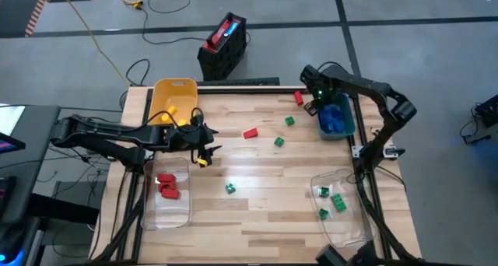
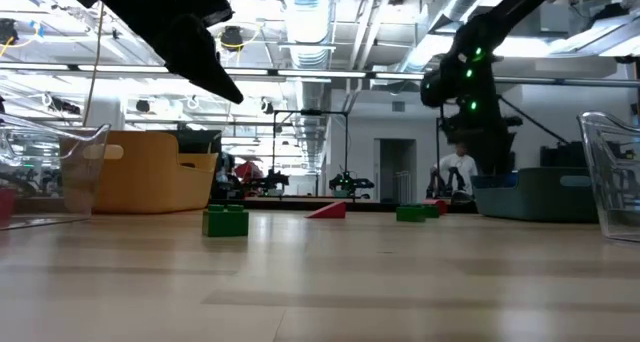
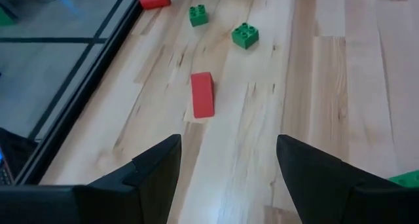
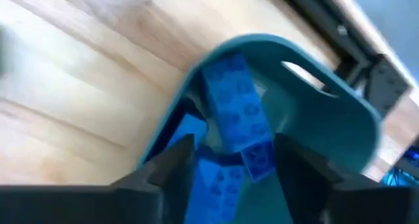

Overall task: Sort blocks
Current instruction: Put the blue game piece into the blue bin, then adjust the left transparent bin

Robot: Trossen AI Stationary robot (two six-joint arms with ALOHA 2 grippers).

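Right claw (image 4: 232, 160) spread over teal bin (image 4: 340, 119), blue block (image 4: 237, 116) dropping between fingers, looks let go. Risk: block clips rim, bounces onto bench (image 1: 257, 211). Left claw (image 3: 226, 165) wide open, empty, aimed at red block (image 3: 202, 93); off-centre approach could just shove it. Green blocks (image 1: 278, 141) scattered mid-bench.

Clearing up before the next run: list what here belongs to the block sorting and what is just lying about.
Part of the job:
- red blocks in the clear bin
- green blocks in the other clear bin
- blue blocks in the teal bin
- yellow bin
- loose red block and green block on the table

Lying about:
- black crate on the floor
- yellow cable
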